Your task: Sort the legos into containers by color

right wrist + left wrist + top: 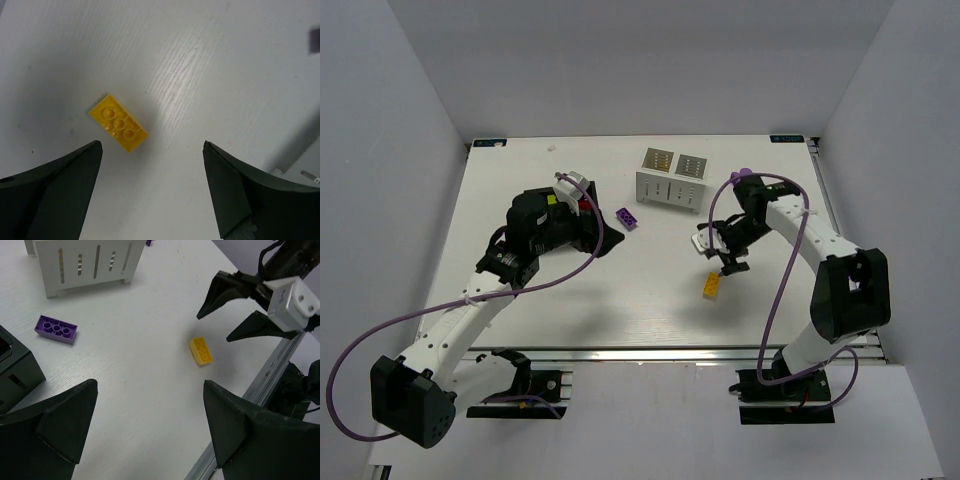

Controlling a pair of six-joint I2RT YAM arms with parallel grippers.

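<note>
A yellow lego (712, 285) lies on the table near the front right; it also shows in the left wrist view (201, 350) and the right wrist view (119, 129). My right gripper (731, 264) hovers just above and behind it, open and empty (152, 145). A purple lego (627, 218) lies between the boxes (56, 329). The white container (672, 178) stands at the back centre with pale yellowish pieces inside. The black container (582, 213) sits partly under my left arm with something red in it. My left gripper (598, 238) is open and empty (150, 385) beside it.
White walls enclose the table on three sides. The aluminium front rail (272, 385) runs close in front of the yellow lego. A purple cable loops off each arm. A corner of the black container (15, 372) shows at the left of the left wrist view.
</note>
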